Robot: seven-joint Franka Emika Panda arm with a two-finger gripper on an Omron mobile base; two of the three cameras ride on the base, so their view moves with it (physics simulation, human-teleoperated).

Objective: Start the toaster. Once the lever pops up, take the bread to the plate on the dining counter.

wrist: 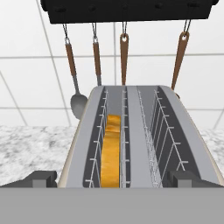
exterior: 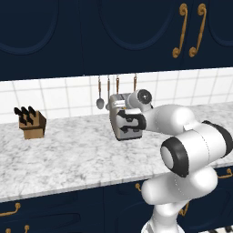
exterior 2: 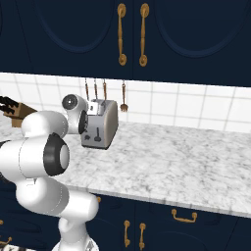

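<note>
In the toaster's (wrist: 131, 135) left slot stands the bread (wrist: 111, 151), sunk low on the marbled desk (exterior: 68, 150). It looks light, stiff and crumbly, best pinched gently by its top crust. The gripper (wrist: 111, 179) hovers just above, jaws spread wide, empty.

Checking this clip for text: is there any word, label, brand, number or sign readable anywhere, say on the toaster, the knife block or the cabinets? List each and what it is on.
None can be read.
toaster: small dark controls on its narrow face, no legible marking.
knife block: plain.
cabinet doors: plain, brass handles only.
bread and utensil rail: no text.
</note>
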